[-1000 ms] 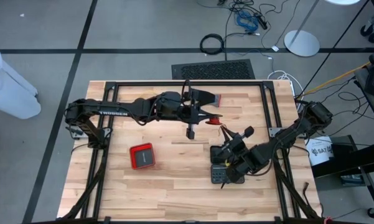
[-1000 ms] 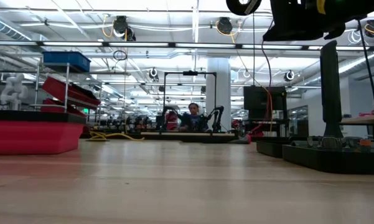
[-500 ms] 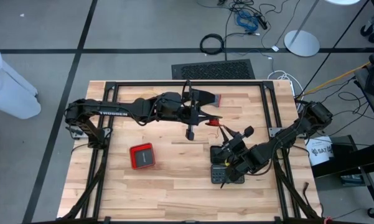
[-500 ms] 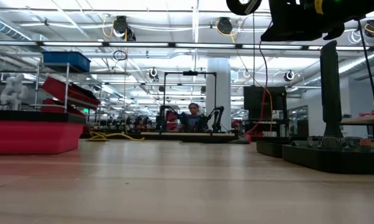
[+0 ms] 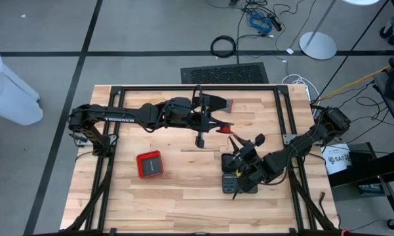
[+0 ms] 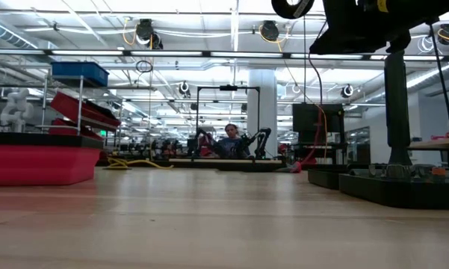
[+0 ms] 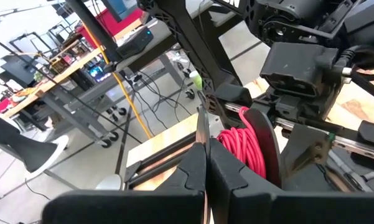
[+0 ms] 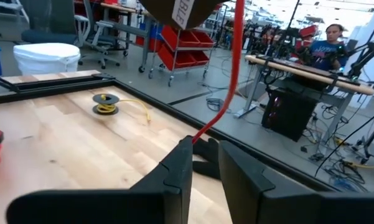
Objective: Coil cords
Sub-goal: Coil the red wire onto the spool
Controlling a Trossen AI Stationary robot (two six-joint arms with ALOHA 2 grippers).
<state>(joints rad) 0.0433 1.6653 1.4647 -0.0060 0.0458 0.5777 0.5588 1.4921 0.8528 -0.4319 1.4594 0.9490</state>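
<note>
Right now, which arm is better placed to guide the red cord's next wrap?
Right, probably. The red cord runs straight down to the right gripper, so it can guide the loose length. The left gripper is shut just short of the red coil, apparently steadying.

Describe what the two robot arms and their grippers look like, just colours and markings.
Both arms are dark, almost black, built from jointed segments. The left arm carries pale lettering along its long link. Its gripper has two flat, dark, tapering fingers. The right arm looks the same, with thin cables near its base; the right gripper also has blocky dark fingers.
</note>
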